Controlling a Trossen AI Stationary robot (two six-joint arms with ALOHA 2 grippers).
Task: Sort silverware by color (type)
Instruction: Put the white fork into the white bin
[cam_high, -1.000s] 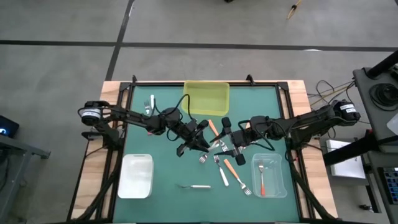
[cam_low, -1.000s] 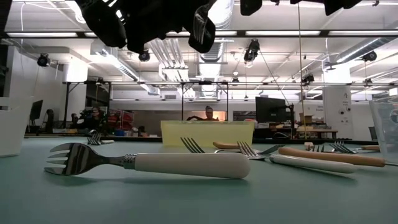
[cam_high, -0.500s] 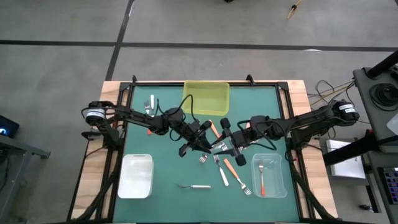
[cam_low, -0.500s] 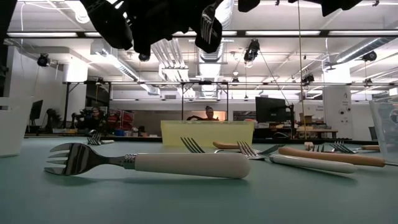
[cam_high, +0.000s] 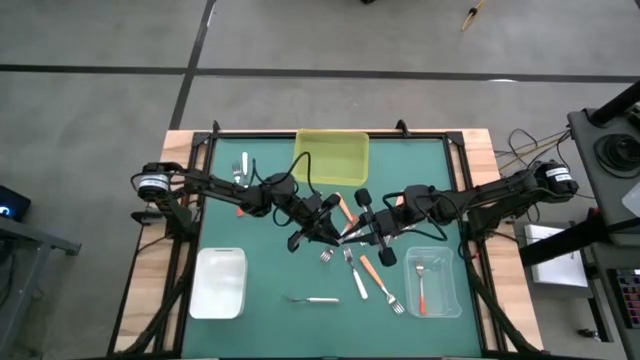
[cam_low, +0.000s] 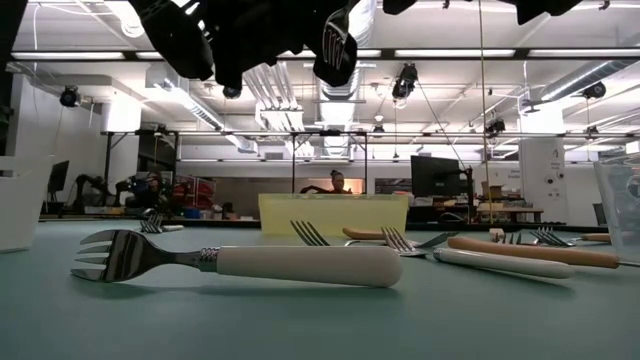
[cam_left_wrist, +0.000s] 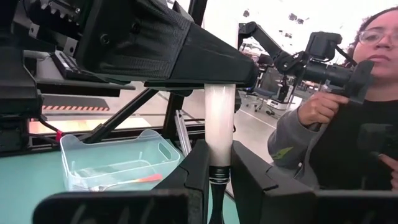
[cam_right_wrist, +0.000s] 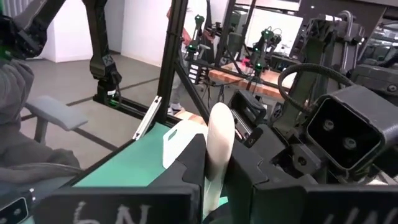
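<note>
white-handled fork (cam_high: 347, 233): high view, above mid-table just below the yellow bin (cam_high: 331, 157), between left gripper (cam_high: 328, 228) and right gripper (cam_high: 366, 232). left wrist view: its fingers (cam_left_wrist: 200, 163) pinch the fork's neck. right wrist view: its fingers (cam_right_wrist: 194, 157) clamp the handle.

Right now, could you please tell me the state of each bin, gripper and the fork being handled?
White-handled fork: off the table, gripped by both arms at once.
Left gripper: fingers shut on the white-handled fork.
Right gripper: fingers shut on the same fork's handle.
Yellow bin: empty.
White bin: empty.
Clear bin: holds one red-orange fork.
</note>
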